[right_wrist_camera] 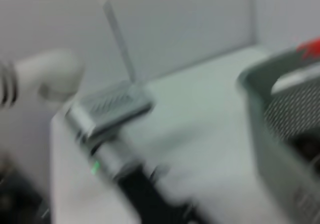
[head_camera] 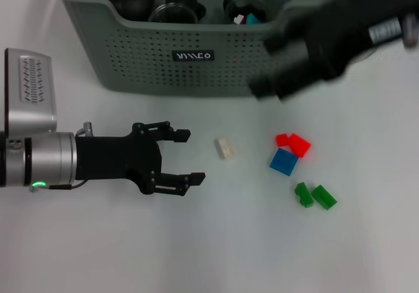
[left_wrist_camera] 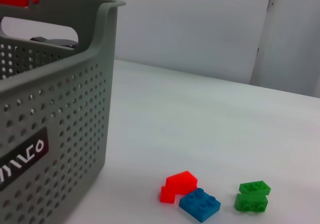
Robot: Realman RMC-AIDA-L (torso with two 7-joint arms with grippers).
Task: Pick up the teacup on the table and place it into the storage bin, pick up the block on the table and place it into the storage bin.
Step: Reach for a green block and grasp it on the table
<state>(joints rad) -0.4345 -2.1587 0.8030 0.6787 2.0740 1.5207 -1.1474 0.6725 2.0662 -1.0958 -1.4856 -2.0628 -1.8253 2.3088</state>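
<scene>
The grey-green storage bin (head_camera: 131, 57) (left_wrist_camera: 75, 109) stands at the far side of the table. Dark round vessels (head_camera: 175, 8) lie inside it; I see no teacup on the table. A small white block (head_camera: 226, 148) lies in front of the bin. My left gripper (head_camera: 190, 155) is low over the table just left of that block, open and empty, pointing at it. My right gripper (head_camera: 268, 85) is a dark blur in front of the bin's right end, above the table. The bin's rim (right_wrist_camera: 280, 84) also shows in the right wrist view.
Right of the white block lie two red blocks (head_camera: 292, 143) (left_wrist_camera: 177, 186), a blue block (head_camera: 283, 161) (left_wrist_camera: 200, 204) and two green blocks (head_camera: 314, 195) (left_wrist_camera: 253, 196). Small red, blue and white pieces (head_camera: 245, 18) sit inside the bin.
</scene>
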